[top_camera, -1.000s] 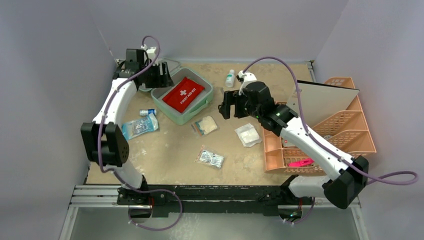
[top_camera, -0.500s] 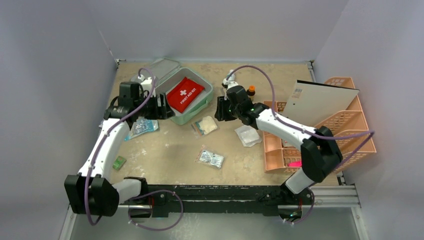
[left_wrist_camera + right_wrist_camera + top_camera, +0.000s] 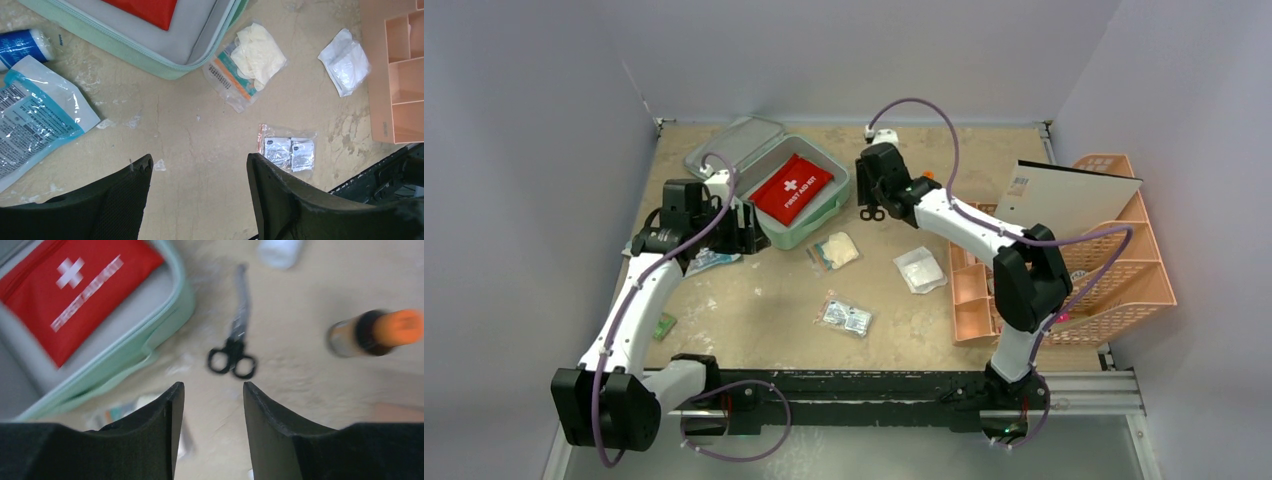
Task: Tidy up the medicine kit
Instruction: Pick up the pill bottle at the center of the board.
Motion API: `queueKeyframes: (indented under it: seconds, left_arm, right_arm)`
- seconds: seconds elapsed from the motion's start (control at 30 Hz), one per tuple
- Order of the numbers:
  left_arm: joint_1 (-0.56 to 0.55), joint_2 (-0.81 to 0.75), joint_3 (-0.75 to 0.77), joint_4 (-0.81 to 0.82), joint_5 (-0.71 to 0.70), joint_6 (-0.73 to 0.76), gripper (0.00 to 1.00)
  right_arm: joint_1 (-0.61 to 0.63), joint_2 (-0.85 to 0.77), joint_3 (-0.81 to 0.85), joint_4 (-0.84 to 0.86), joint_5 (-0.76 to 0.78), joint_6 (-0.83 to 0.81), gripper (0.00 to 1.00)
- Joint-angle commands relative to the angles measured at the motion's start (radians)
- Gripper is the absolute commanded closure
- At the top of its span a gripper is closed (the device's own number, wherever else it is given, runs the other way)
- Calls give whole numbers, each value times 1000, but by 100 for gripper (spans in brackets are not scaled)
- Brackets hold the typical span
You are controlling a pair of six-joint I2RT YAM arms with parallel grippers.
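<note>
The mint-green medicine kit (image 3: 826, 214) lies open at the back left with its lid (image 3: 736, 140) folded back; it also shows in the left wrist view (image 3: 150, 62) and the right wrist view (image 3: 167, 322). A red first aid pouch (image 3: 791, 188) lies inside it. My left gripper (image 3: 752, 230) is open and empty, at the kit's near left corner above bare table (image 3: 200, 167). My right gripper (image 3: 870, 198) is open and empty just right of the kit, above black-handled scissors (image 3: 235, 342).
A glove packet (image 3: 837, 250), a white gauze packet (image 3: 920, 268) and a wipes packet (image 3: 845, 316) lie mid-table. A blue packet (image 3: 35, 120) and a small tube (image 3: 22, 45) lie left of the kit. An orange-capped bottle (image 3: 375, 332) lies by the scissors. The peach rack (image 3: 1114, 260) stands right.
My left arm has drawn back from the kit's far left side to its near left corner, and the lid now lies open. My right gripper has moved toward the back, over the scissors.
</note>
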Motion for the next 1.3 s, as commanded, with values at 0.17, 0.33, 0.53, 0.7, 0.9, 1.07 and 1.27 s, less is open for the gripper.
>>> queueKeyframes:
  seconds: [0.17,0.33,0.53,0.7,0.9,1.07,1.27]
  left_arm:
    - [1,-48,-3,9,-24,32,33]
    - [1,-49,-1,3,-29,35,33]
    - [1,-56,-3,1,-40,39,33]
    - [1,-57,-2,-3,-52,41,33]
    - [1,-57,-2,-5,-60,44,33]
    - [1,-56,0,-5,-68,47,33]
    - [0,-59,-2,-6,-70,47,33]
  right_arm:
    - [-143,71,141,-68,322,-184,46]
    - [-208,111,163,-88,293,-174,39]
    - [-272,149,197,-106,205,-152,42]
    - [-287,161,199,-91,147,-151,47]
    - [-293,168,205,-87,124,-159,54]
    - [-298,177,213,-94,123,-165,54]
    - [-306,176,211,-101,99,-166,65]
